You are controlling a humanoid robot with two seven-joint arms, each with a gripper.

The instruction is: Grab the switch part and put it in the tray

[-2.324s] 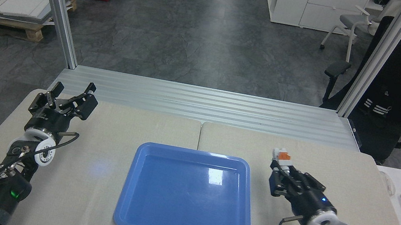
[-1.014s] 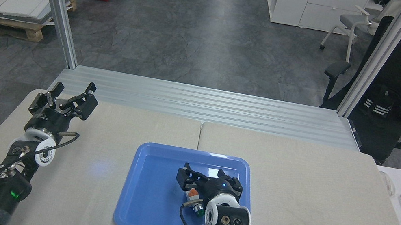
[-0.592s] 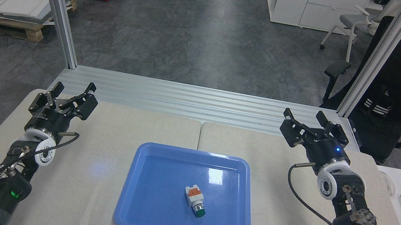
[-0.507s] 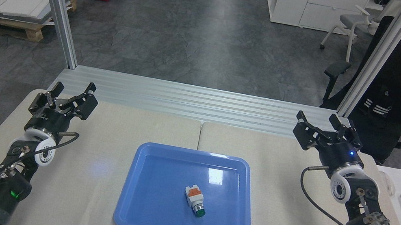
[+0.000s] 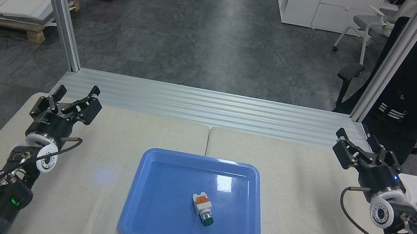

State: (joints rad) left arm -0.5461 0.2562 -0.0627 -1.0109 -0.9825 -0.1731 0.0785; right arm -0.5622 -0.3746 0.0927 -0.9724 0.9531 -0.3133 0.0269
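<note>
head view: switch part (image 5: 202, 208) lying in tray (image 5: 154, 227), right of centre, long axis diagonal, orange block far-left, green button near-right; white body. right end effector (image 5: 361, 150) open, empty; left end effector (image 5: 72, 99) open, empty. both well apart from tray, over bench (image 5: 91, 199).

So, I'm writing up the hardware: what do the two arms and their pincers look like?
Both arms are black with exposed metal joints. Each has a white ring-shaped wrist and a thin black cable looping beside it. The left pincer and right pincer have black, angular fingers. A green light glows low on the left arm; a blue one behind the right pincer.
</note>
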